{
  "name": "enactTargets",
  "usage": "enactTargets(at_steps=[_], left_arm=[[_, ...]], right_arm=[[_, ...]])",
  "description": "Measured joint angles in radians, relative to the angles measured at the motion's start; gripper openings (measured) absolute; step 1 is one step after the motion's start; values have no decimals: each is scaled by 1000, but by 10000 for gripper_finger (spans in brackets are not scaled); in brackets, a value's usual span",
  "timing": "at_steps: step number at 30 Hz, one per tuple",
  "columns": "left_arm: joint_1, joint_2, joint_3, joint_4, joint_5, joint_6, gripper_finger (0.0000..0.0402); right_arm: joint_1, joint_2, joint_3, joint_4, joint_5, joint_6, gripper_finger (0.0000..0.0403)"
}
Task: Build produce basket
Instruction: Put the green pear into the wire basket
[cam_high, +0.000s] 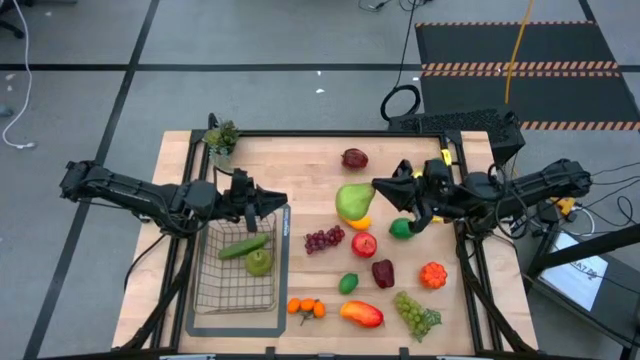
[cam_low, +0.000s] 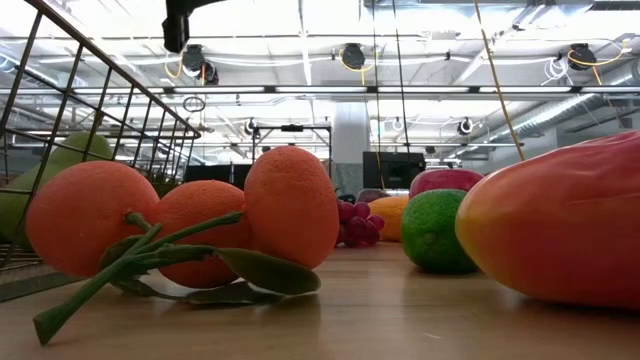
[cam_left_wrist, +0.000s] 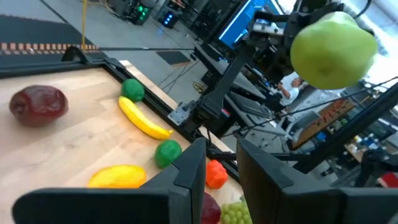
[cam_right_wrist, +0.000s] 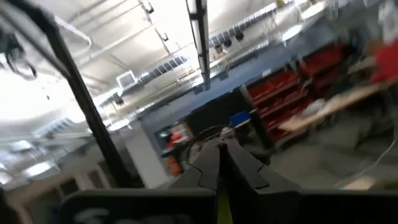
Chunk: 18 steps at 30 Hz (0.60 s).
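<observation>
The wire basket (cam_high: 235, 290) stands at the table's left on a grey mat and holds a cucumber (cam_high: 243, 247) and a green fruit (cam_high: 259, 262). My left gripper (cam_high: 265, 205) is open and empty above the basket's far right corner; its fingers also show in the left wrist view (cam_left_wrist: 227, 177). My right gripper (cam_high: 382, 190) is shut on a green pear (cam_high: 352, 200), held up in the air over mid-table. The pear also shows high in the left wrist view (cam_left_wrist: 333, 43). More produce lies loose on the table's right half. My right gripper holds the green pear at its upper end (cam_left_wrist: 306, 25), coming level from the table's right. The pear is lifted clear of the table. The right wrist view shows the shut fingers (cam_right_wrist: 208, 165) and the room beyond, but the place of contact is hidden.
Loose on the table: dark red fruit (cam_high: 354, 158), a banana (cam_left_wrist: 143, 118), limes (cam_high: 400, 228) (cam_high: 348, 283), purple grapes (cam_high: 323, 240), a red apple (cam_high: 363, 244), green grapes (cam_high: 415, 312), a mango (cam_high: 361, 313), oranges (cam_high: 306, 308). A potted sprig (cam_high: 221, 138) stands at the far left corner.
</observation>
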Motion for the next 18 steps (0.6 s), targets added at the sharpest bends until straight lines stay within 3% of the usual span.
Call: enactTargets(at_steps=[6, 13, 18], left_arm=[[1, -8, 0, 3, 29, 29, 90], [0, -30, -1, -7, 155, 21, 90], [0, -86, 0, -23, 150, 20, 90]], right_arm=[[2, 43, 0, -66, 1, 264, 4], [2, 131, 0, -121, 1, 566, 6], [2, 210, 0, -121, -2, 768, 7]])
